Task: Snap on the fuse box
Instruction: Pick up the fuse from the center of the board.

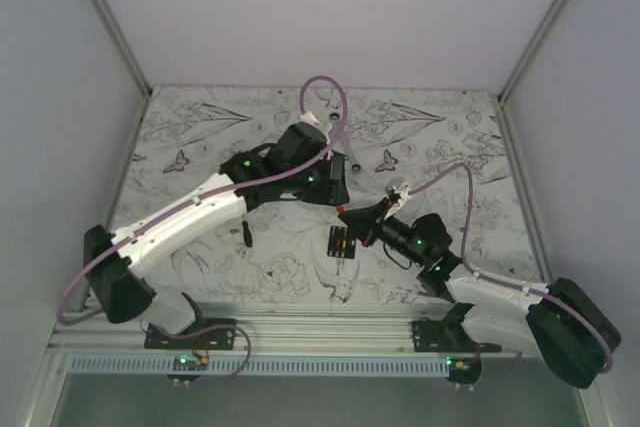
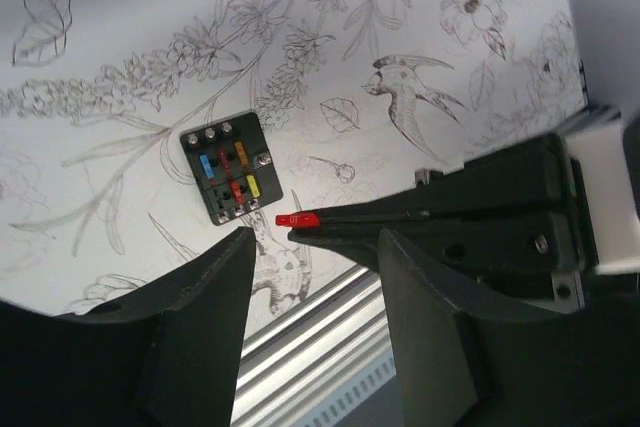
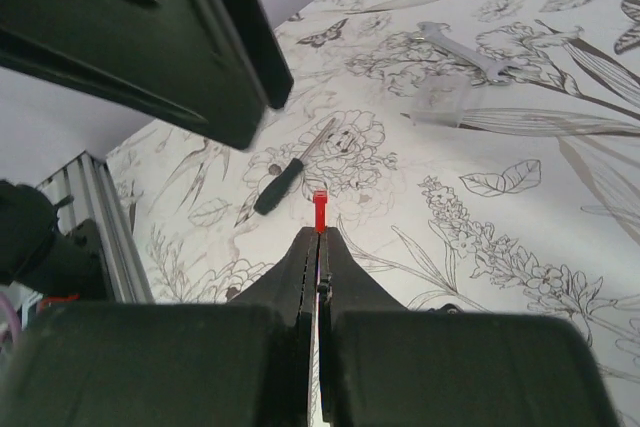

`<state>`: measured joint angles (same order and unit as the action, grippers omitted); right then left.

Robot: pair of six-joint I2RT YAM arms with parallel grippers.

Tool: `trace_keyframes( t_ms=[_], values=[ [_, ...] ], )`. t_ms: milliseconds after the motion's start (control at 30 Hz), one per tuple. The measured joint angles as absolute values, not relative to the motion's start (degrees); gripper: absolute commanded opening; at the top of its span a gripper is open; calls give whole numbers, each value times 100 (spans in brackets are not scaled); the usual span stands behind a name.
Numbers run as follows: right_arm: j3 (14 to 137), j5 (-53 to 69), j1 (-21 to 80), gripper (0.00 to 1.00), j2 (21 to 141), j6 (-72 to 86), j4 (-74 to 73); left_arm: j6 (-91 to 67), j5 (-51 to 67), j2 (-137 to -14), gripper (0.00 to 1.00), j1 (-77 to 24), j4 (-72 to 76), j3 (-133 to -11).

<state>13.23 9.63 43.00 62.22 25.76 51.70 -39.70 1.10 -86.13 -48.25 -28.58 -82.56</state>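
Note:
The fuse box (image 2: 230, 167) is a small black box lying flat on the flower-print table, showing blue, orange, red and yellow fuses; from above it sits at centre (image 1: 341, 243). My right gripper (image 3: 320, 232) is shut on a small red fuse (image 3: 320, 209), which sticks out past its tips. That fuse (image 2: 297, 218) hangs in the air, near the box and behind it. My left gripper (image 2: 315, 237) stands open above the right gripper's tips (image 1: 347, 213), with nothing between its fingers (image 2: 200, 287).
A black-handled screwdriver (image 3: 280, 185) lies on the table left of the box (image 1: 243, 234). A silver wrench (image 3: 455, 47) and a pale translucent piece (image 3: 440, 107) lie farther back. The aluminium rail (image 1: 320, 332) runs along the near edge.

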Motion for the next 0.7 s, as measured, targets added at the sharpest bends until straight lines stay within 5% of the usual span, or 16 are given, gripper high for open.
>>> trace_keyframes(
  t_ms=[367,700],
  values=[
    [1874,2746,3837,0,5618,1852,3905,-1153,1085,-7067,47,-4755,-2604,-7411],
    [2008,3507,3811,0,5227,1494,3267,123,2165,-7225,36,-4574,-2512,-7074]
  ],
)
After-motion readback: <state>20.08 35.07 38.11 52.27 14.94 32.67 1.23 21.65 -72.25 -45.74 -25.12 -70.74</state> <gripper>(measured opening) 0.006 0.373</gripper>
